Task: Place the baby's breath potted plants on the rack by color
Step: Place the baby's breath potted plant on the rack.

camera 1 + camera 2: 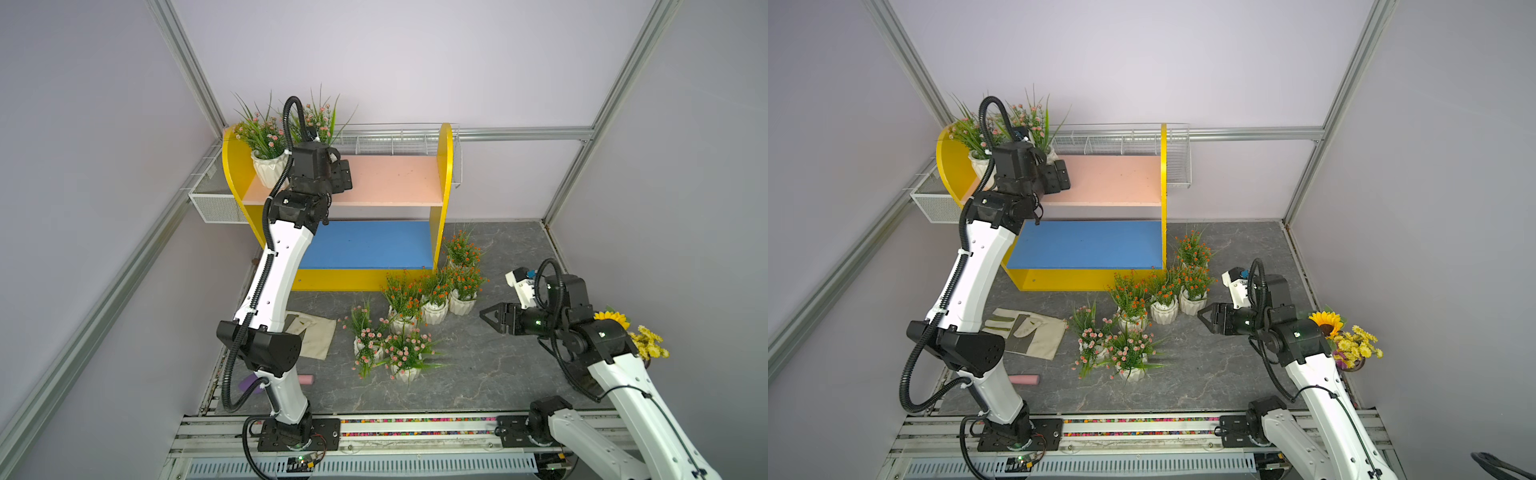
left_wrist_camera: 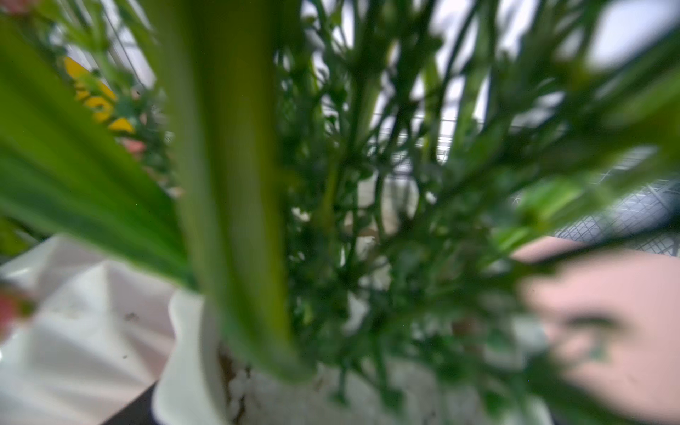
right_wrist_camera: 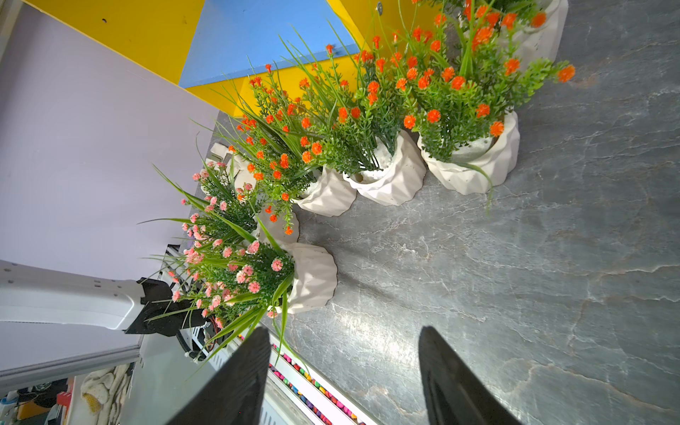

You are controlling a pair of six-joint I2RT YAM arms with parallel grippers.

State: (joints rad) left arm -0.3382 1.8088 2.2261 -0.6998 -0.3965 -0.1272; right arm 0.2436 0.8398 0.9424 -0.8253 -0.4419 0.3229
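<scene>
We count one grey marbled table (image 1: 498, 374). At its back stands one rack (image 1: 445, 166) with yellow side panels, a pale pink upper board (image 1: 395, 178) and a blue lower board (image 1: 365, 245). There are eight baby's breath potted plants. Two pink plants (image 1: 266, 137) (image 1: 320, 116) stand side by side at the left end of the upper board. Two more pink plants (image 1: 368, 345) (image 1: 405, 370) and four orange plants (image 1: 461, 249) (image 1: 463, 301) (image 1: 434, 309) (image 1: 403, 320) cluster on the table by the rack's right front corner.

The left gripper (image 1: 326, 145) is up at the second shelved plant. Its wrist view is filled with blurred leaves and that pot (image 2: 191, 368), so we cannot tell how its jaws stand. The right gripper (image 3: 345, 331) hovers beside the orange group with its fingers (image 3: 250, 375) spread wide and only bare table between them, grasping nothing.

Each plant is a white faceted pot of green sprigs and long blades, dotted with tiny round blossoms.
</scene>
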